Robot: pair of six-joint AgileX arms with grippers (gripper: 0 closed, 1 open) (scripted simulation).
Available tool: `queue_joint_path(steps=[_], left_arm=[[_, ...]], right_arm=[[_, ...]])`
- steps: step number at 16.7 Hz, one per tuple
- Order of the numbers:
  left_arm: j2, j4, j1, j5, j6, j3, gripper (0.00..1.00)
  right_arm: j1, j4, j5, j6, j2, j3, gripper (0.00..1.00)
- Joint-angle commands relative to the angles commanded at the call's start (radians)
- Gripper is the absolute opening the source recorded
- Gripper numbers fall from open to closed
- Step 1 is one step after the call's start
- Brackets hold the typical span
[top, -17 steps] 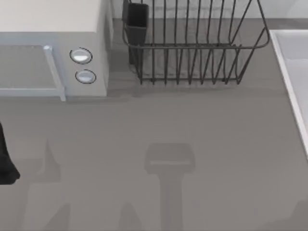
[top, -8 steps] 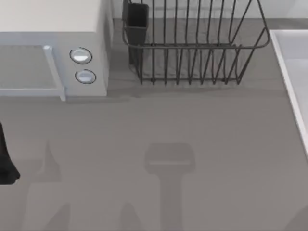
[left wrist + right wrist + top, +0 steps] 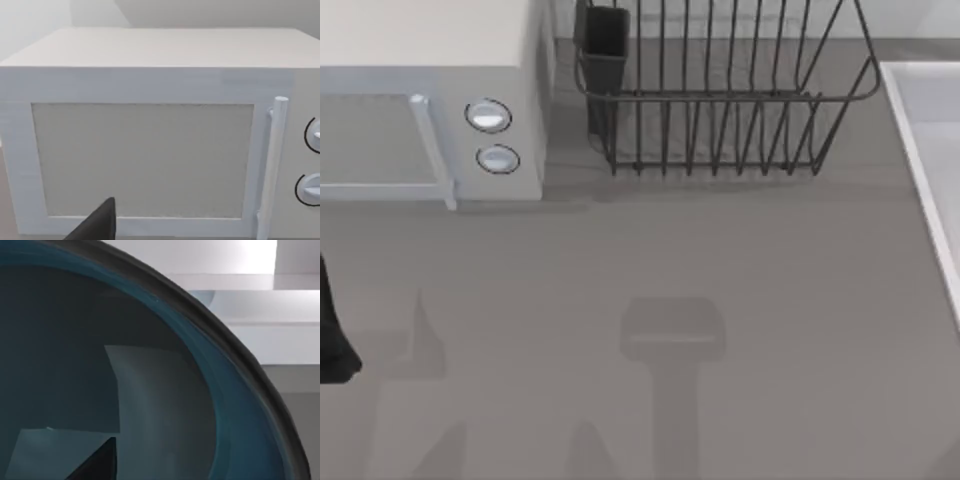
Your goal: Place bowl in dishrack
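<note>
The bowl (image 3: 150, 390) is teal-blue inside with a dark rim and sits very close in the right wrist view. A dark part of my right gripper (image 3: 95, 465) hangs over its inside; whether it touches the bowl is unclear. The dishrack (image 3: 720, 100), a dark wire basket with upright bars and a dark utensil cup (image 3: 605, 45) at its left corner, stands at the back centre of the table and holds nothing I can see. My left arm (image 3: 332, 340) is parked at the table's left edge, its gripper (image 3: 97, 225) facing the microwave door.
A white microwave (image 3: 430, 110) with two round knobs and a handle bar stands at the back left, close beside the dishrack. A white raised tray edge (image 3: 920, 170) runs along the right side. Grey tabletop (image 3: 670, 260) lies in front of the rack, crossed by arm shadows.
The arm shadow at the table's bottom right corner has shrunk away toward the right edge. The dishrack, microwave and left arm have stayed still.
</note>
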Motion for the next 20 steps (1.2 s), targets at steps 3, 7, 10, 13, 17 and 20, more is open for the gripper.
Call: queue_joint_path(steps=[3,7,10,13,17,20], left_arm=[[0.000,0.000,0.000,0.000,0.000,0.000,1.00],[0.000,0.000,0.000,0.000,0.000,0.000,1.00],[0.000,0.000,0.000,0.000,0.000,0.000,1.00],[0.000,0.000,0.000,0.000,0.000,0.000,1.00],[0.000,0.000,0.000,0.000,0.000,0.000,1.00],[0.000,0.000,0.000,0.000,0.000,0.000,1.00]], right_arm=[[0.000,0.000,0.000,0.000,0.000,0.000,0.70],[0.000,0.000,0.000,0.000,0.000,0.000,0.40],[0.000,0.000,0.000,0.000,0.000,0.000,0.17],[0.000,0.000,0.000,0.000,0.000,0.000,0.00],[0.000,0.000,0.000,0.000,0.000,0.000,0.00],[0.000,0.000,0.000,0.000,0.000,0.000,0.00]])
